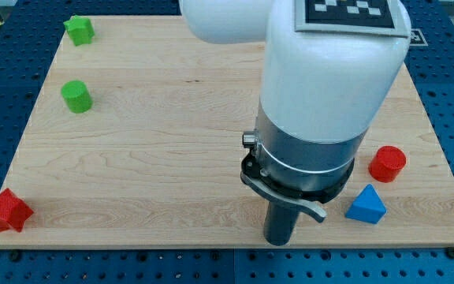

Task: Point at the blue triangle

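- We carry no claw: our arm ends in a dark rod, so there is nothing to open, close or grip with, and our tip sits near the counter's bottom edge, right of centre.
- The blue triangle lies to the view's right of our tip, near but apart, close to the counter's bottom-right corner.
- We judge the triangle light and rigid, likely hard plastic with a finely ribbed surface; a small nudge would probably slide or spin it on the smooth wood.
- With no way of taking hold, any contact would be a push on its near sloped face; for pointing, we judge it best to stop just beside that left face without touching.
- A red cylinder stands just above the triangle towards the view's top, near it but apart, so an approach from the left keeps clear of it.
- The counter is pale, flat wood with faint grain, resting on a blue perforated base.
- Well apart at the view's left are a green cylinder, a green star-like block at the top corner, and a red star-like block at the bottom corner.
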Robot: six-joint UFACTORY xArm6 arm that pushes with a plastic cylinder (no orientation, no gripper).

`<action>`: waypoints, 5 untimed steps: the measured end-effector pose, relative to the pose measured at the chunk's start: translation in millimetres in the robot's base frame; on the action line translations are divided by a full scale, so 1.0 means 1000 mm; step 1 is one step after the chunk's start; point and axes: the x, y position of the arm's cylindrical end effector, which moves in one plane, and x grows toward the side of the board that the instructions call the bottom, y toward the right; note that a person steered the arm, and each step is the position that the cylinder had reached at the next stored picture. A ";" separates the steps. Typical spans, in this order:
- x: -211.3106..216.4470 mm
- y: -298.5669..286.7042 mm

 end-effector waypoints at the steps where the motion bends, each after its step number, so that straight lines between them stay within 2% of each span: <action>1: 0.000 0.021; 2: 0.000 0.036; 3: 0.000 0.104; 4: 0.000 0.131; 5: 0.000 0.131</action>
